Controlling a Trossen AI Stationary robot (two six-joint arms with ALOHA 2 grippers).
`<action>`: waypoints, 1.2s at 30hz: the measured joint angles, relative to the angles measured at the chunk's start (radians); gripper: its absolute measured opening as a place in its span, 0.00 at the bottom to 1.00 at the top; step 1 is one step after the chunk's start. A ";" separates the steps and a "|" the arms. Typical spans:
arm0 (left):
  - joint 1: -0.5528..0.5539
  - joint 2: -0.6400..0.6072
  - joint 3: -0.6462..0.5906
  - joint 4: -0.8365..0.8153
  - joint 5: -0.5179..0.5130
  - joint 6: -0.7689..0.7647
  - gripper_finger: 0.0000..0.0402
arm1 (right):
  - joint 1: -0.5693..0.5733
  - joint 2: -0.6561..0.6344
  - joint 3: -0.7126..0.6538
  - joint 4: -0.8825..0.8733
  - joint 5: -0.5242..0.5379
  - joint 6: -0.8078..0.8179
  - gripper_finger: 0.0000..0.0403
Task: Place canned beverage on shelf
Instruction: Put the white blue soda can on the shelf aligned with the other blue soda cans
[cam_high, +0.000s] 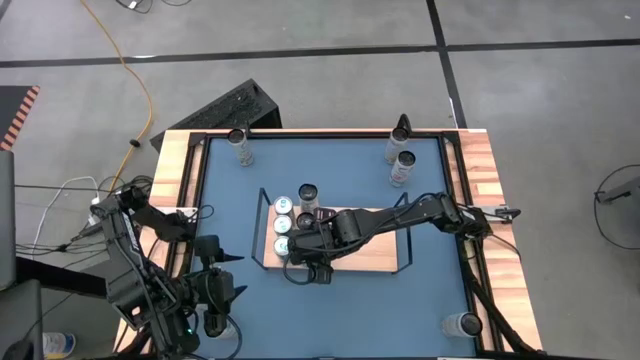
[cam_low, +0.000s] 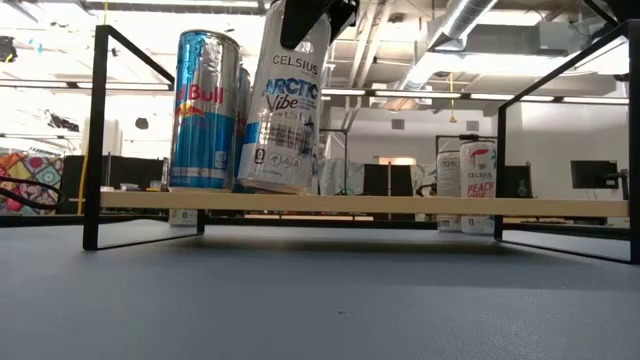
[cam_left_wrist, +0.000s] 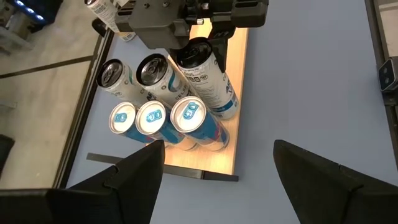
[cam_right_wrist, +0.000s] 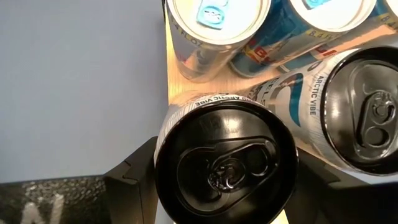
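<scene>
A: The right gripper (cam_high: 308, 243) has its jaws clamped on the top of a white can (cam_low: 287, 110), over the shelf (cam_low: 400, 204) end where the other cans stand. Seen from the low view, the can leans, with one edge of its base on the board.

B: That lean looks like the risk. If the jaws let go now, it would likely rock or tip, and the Red Bull can (cam_low: 205, 110) is just beside it, so one might knock the other.

A: In the right wrist view a second white can (cam_right_wrist: 348, 106) sits close too. The slot is tight; a sideways nudge could push a neighbour toward the board's edge.

B: And the left gripper (cam_high: 215, 290)?

A: It waits near the tabletop's corner, jaws wide and empty.

B: The surface?

A: A blue tabletop (cam_high: 420, 300) with a pale wood border; the shelf is a light board in a black wire frame at its middle. Loose cans (cam_high: 403, 168) stand toward the corners.

B: Beyond it?

A: A bright open workroom with ceiling pipes, desks and dark monitors. On the grey floor lies a yellow cable (cam_high: 140, 90).
</scene>
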 joint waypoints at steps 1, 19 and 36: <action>0.000 0.000 0.000 0.000 0.000 0.000 0.71 | 0.002 0.000 0.000 0.000 0.000 -0.002 0.60; 0.000 0.000 0.000 0.001 -0.002 -0.001 0.71 | 0.006 0.007 -0.001 -0.028 -0.002 0.058 0.75; 0.000 0.000 0.000 0.000 -0.002 0.018 0.71 | 0.135 -0.093 0.002 -0.004 0.178 -0.350 0.75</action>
